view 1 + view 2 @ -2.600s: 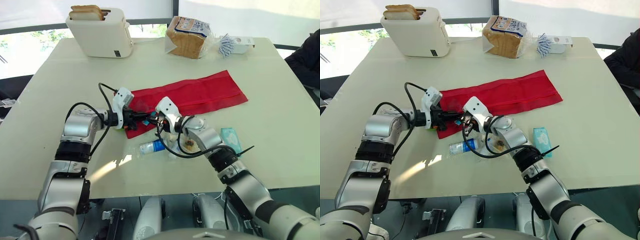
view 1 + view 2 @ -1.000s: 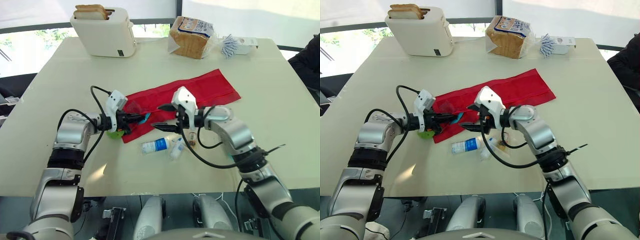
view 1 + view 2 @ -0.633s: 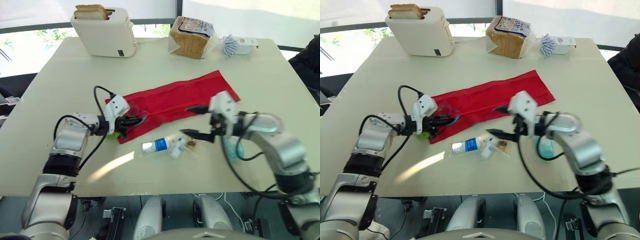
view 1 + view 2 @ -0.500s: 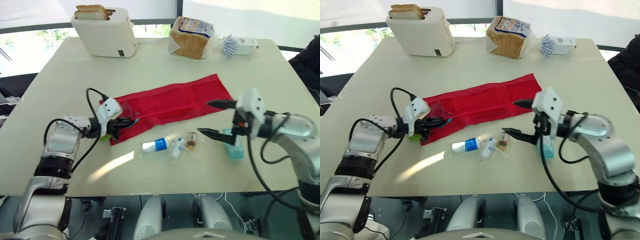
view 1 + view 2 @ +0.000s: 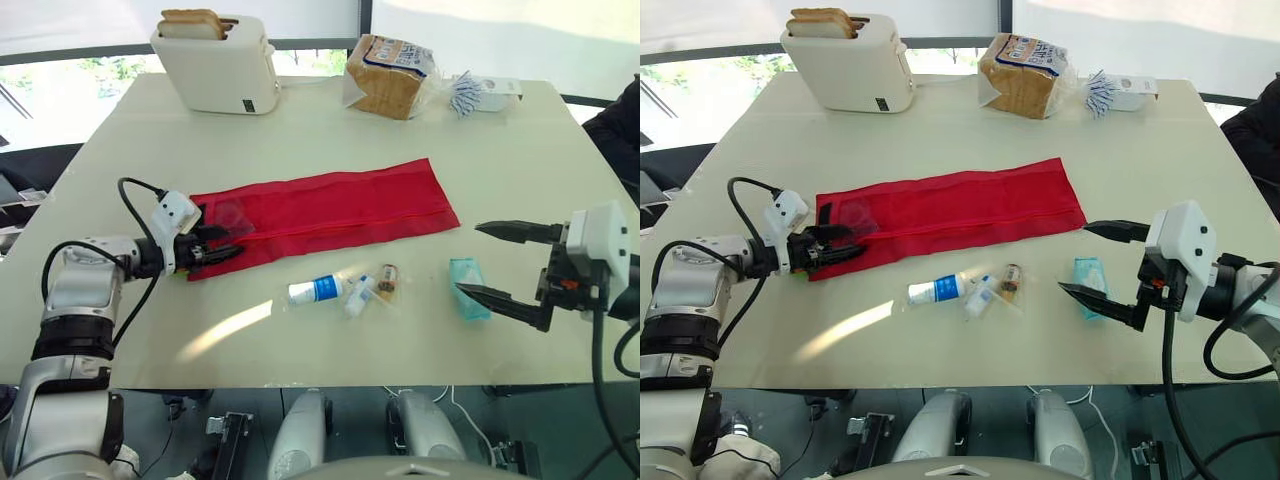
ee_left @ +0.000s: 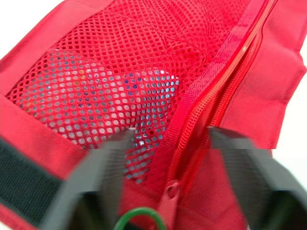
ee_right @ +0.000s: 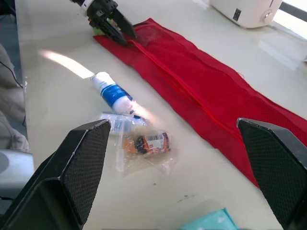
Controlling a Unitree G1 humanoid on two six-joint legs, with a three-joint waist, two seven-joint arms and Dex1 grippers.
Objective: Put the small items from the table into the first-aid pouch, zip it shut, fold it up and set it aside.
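A pale counter fills the frame, with windows behind it; a dark sleeve is cut off at the right edge. The red mesh pouch lies flat mid-frame, and something inside it is blurred by the mesh. At the top stand a toaster and a bagged loaf, its print too small to read. The left end effector, fingers spread, straddles the zipper at the pouch's left end. The right end effector, wide apart, hovers lower right by a teal packet. The bottle has an unreadable blue label.
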